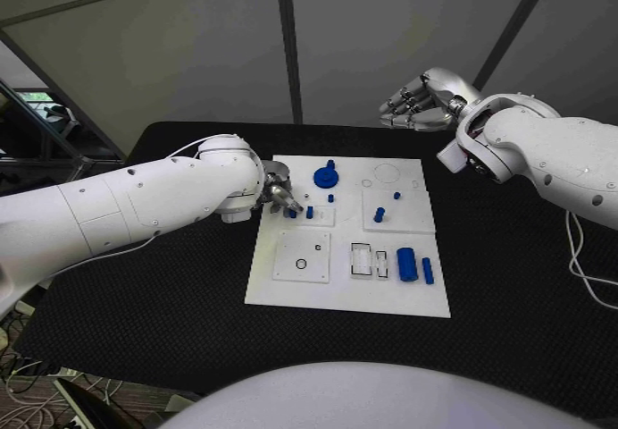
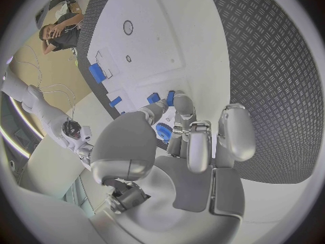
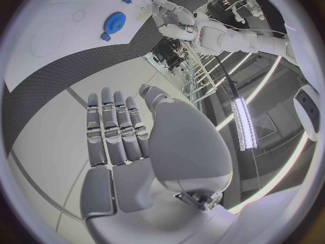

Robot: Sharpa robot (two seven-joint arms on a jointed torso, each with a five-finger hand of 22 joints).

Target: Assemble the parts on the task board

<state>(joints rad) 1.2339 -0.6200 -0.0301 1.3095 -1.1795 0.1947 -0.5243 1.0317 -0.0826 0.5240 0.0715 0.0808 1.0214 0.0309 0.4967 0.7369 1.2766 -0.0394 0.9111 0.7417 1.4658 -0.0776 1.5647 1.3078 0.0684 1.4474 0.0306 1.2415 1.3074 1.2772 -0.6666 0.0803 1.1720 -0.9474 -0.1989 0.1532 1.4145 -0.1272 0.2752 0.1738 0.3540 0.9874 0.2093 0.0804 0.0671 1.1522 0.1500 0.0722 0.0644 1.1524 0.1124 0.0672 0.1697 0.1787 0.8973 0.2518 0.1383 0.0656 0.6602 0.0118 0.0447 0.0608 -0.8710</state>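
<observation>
Step in hand: left hand (image 1: 274,197) seating small blue peg (image 2: 170,98) on task board (image 1: 347,295).
Left fingers pinch the peg; next, press straight down. Right hand (image 1: 422,100) hovers away, empty, fingers apart.

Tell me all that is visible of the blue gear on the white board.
The blue gear is a round toothed wheel, plastic by its look, with a small separate blue piece beside its far edge. It sits flat on the task board, near the far edge and left of a faint printed circle. The right wrist view shows its teeth. No hand touches it; the left hand works at small blue parts nearer the board's left edge.
</observation>
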